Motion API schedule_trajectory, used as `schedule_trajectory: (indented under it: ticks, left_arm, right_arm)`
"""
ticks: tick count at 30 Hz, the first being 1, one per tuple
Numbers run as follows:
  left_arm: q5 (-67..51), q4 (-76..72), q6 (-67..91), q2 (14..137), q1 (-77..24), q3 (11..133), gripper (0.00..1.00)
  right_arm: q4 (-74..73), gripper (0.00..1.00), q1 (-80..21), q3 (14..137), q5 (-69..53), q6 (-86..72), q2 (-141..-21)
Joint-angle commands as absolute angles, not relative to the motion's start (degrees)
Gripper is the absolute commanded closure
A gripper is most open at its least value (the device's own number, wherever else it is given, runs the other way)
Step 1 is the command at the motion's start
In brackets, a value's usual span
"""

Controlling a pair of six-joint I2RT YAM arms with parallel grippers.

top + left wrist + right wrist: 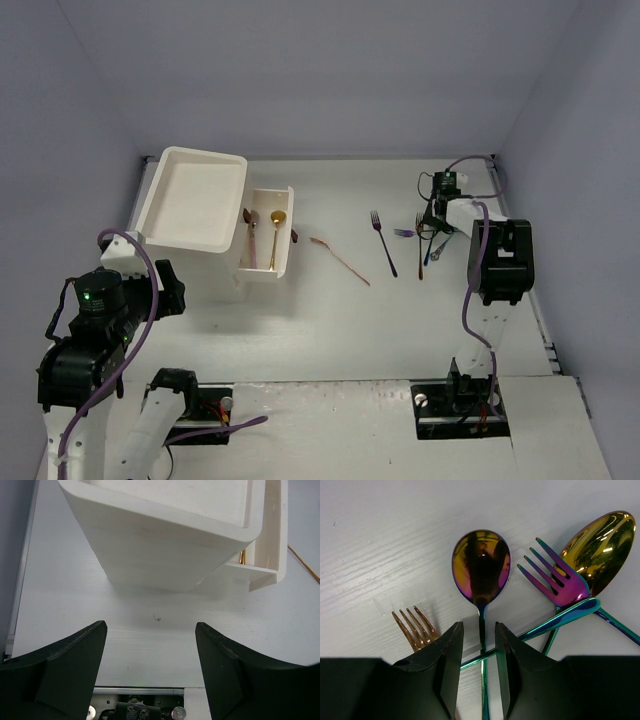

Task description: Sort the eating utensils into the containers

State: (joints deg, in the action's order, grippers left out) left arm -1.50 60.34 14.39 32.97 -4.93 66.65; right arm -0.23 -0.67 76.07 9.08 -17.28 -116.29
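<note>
My right gripper (479, 630) is low over a pile of utensils (425, 238) at the right back of the table. Its jaws stand a little apart on either side of the thin handle of an iridescent spoon (481, 565), with a gap showing on each side. A gold fork (412, 627) lies to the left, and a rainbow fork (552, 580) and a gold spoon (600, 550) to the right. The white drawer unit (195, 200) has one drawer (284, 262) pulled out, holding a gold spoon (277, 235) and another spoon (251, 235). My left gripper (150, 630) is open and empty, near the unit (160, 535).
A dark fork (383, 240) and a gold utensil (340, 260) lie loose on the table between the drawer and the pile. A rainbow handle (560, 620) crosses over the spoon handle. Walls close off the table at the back and both sides.
</note>
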Motion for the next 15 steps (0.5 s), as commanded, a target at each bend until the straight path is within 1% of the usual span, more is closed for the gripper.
schedule_trajectory:
  ticks: [1, 6, 9, 10, 13, 15]
  left_arm:
    - [-1.76, 58.33, 14.85, 34.57, -5.27, 68.52, 0.31]
    - [-1.69, 58.29, 14.85, 34.45, -5.27, 68.54, 0.31]
    - [-1.67, 58.35, 14.85, 34.54, -5.36, 68.55, 0.31]
    - [-1.75, 58.36, 14.85, 34.46, -5.36, 68.47, 0.31]
    - [-1.76, 58.28, 14.86, 34.55, -5.45, 68.55, 0.31]
    - [-1.68, 58.36, 14.87, 34.70, -5.38, 68.55, 0.31]
  right_arm:
    - [0.97, 0.71, -0.26, 75.94, 11.23, -16.32, -113.20]
    - [0.97, 0.71, 1.21, 75.88, 9.01, -16.70, -115.16]
    - [0.88, 0.77, 1.23, 75.59, 8.02, -16.79, -116.19]
    - [0.88, 0.83, 1.23, 75.59, 7.75, -16.79, -116.69]
    - [0.97, 0.97, 1.23, 75.96, 7.55, -16.69, -117.15]
    - [0.97, 1.00, 1.23, 76.71, 7.47, -16.32, -116.92]
